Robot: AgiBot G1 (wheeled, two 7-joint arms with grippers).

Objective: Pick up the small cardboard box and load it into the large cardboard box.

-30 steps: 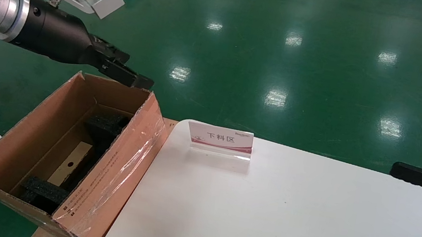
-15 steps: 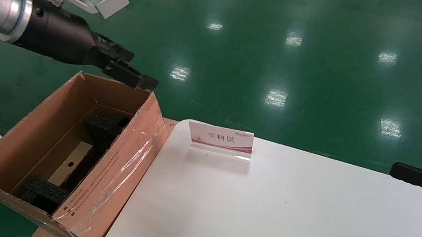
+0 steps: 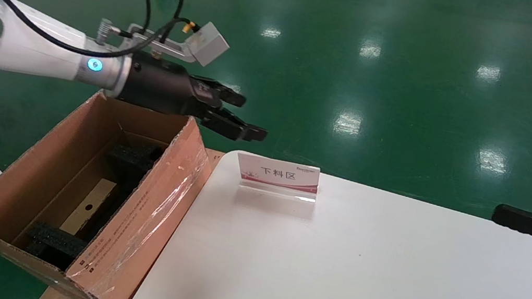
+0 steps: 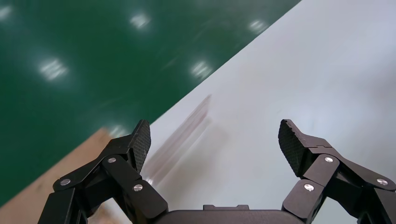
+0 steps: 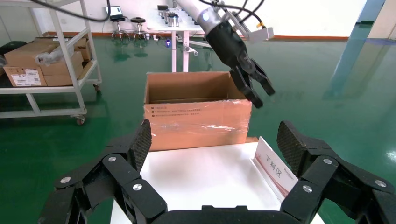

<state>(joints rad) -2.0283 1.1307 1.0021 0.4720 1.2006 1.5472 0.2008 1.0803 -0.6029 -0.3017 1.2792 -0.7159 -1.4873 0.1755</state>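
The large cardboard box [image 3: 138, 225] stands open at the table's left end, with black foam blocks [image 3: 130, 155] inside. It also shows in the right wrist view [image 5: 196, 119]. Between the foam blocks lies a tan carton face with a small round hole, which appears to be the small cardboard box [image 3: 87, 208]. My left gripper [image 3: 248, 117] is open and empty. It hovers past the large box's far right corner, over the floor near the table's far edge. The left wrist view [image 4: 215, 135] shows nothing between its fingers. My right gripper [image 3: 482, 271] is open and empty at the table's right side [image 5: 215, 135].
A white sign card with a red stripe [image 3: 278, 175] stands near the far edge of the white table [image 3: 331, 275]. Green floor surrounds the table. A cart with cartons [image 5: 42, 65] and a white stand are far behind the large box.
My left gripper has swung right from above the large box's far wall to beyond its far right corner, towards the sign card. The right gripper has not moved.
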